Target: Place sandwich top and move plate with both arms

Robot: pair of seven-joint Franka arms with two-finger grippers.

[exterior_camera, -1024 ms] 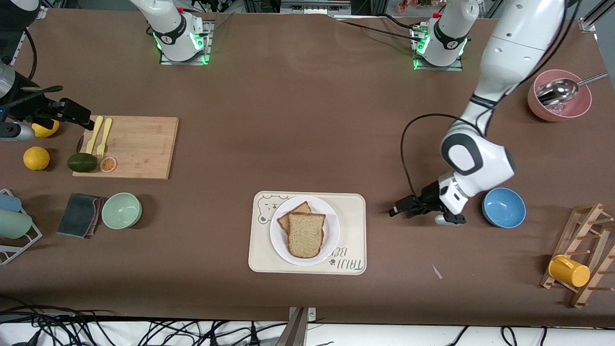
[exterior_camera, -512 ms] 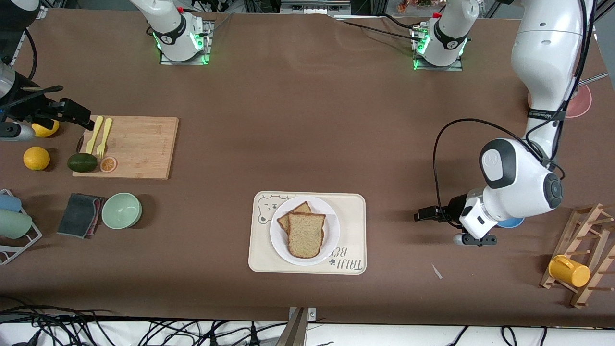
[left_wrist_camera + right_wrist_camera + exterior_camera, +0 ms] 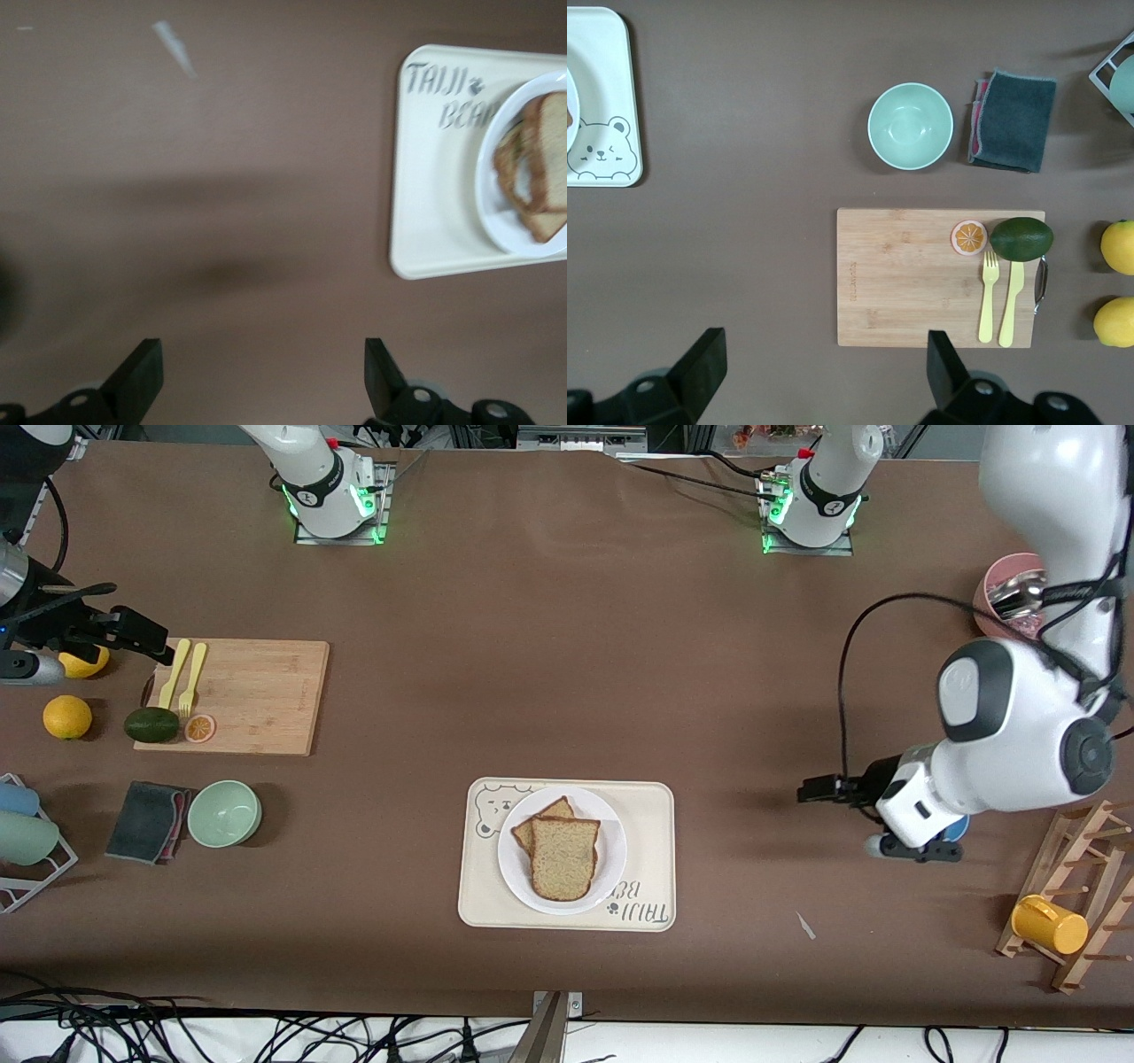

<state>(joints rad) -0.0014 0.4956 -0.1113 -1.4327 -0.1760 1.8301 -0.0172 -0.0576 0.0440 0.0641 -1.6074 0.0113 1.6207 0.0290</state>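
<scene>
The sandwich top (image 3: 564,857), a tan speckled slice with a brown crust, lies on another slice on the white plate (image 3: 613,859). The plate rests on a cream bear tray (image 3: 651,824). My left gripper (image 3: 817,788) hangs open and empty over bare table between the tray and a blue bowl. In the left wrist view its gripper (image 3: 259,376) has nothing between the fingers, with the sandwich top (image 3: 549,150), plate (image 3: 500,221) and tray (image 3: 434,195) in sight. My right gripper (image 3: 146,638) waits open and empty at the cutting board's edge; the right wrist view shows the gripper (image 3: 824,367) over table.
A cutting board (image 3: 257,695) holds a yellow fork and knife, an avocado and an orange slice, with lemons beside it. A green bowl (image 3: 224,812) and grey cloth sit nearer the camera. The blue bowl (image 3: 957,831) is mostly hidden under my left arm. A pink bowl (image 3: 997,615) and a rack with a yellow mug (image 3: 1050,924) stand at that end.
My left arm has swung away from the tray toward its own end of the table, now covering the blue bowl. The right arm, bread and plate have not moved.
</scene>
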